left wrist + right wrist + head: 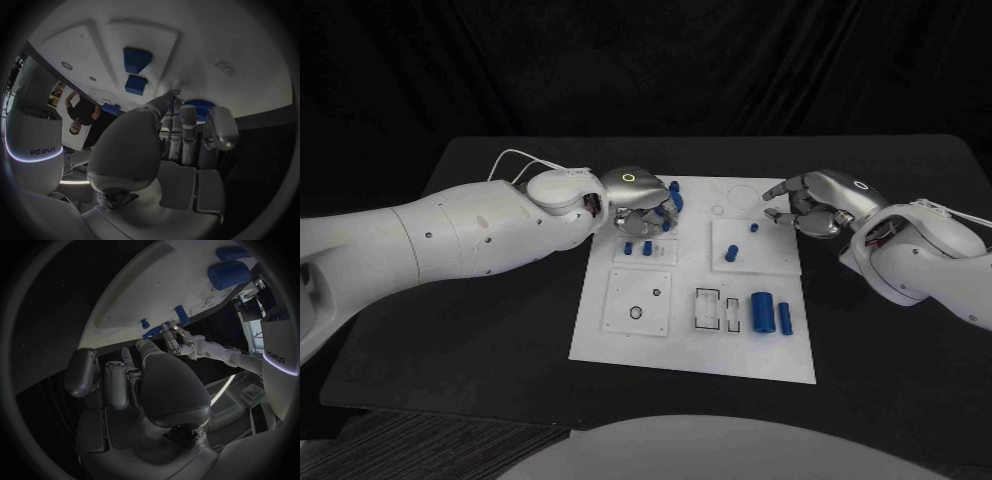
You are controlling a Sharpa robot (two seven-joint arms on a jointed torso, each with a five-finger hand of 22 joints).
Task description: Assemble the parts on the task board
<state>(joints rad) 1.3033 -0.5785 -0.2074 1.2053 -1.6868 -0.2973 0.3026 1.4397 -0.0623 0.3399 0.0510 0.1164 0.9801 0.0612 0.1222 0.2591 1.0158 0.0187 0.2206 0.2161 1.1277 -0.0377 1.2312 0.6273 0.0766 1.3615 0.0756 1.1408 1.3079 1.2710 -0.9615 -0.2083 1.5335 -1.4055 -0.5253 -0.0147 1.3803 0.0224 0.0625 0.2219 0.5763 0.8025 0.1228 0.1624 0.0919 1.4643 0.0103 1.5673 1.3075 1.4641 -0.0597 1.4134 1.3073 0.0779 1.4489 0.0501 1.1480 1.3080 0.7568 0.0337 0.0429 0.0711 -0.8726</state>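
The white task board (pixel 687 330) lies in the middle of the black table (pixel 473 330); near its front right corner a thick blue cylinder (pixel 762 311) and a thinner blue peg (pixel 786 318) lie beside two narrow rectangular slots (pixel 710 308), and small blue parts (pixel 638 248) stand in the raised plate at its far left. The left hand (pixel 636 203) hangs over that far-left corner with its fingers curled down around a blue part (pixel 199 107), though whether it actually grips it cannot be told. The right hand (pixel 812 205) hovers at the board's far right edge, fingers loosely bent and holding nothing, just beyond a small blue peg (pixel 731 254) standing in the right-hand plate.

Dim, colourless light leaves the surroundings black, the task board (pixel 689 330) glows pale, and fisheye wrist views bend edges.
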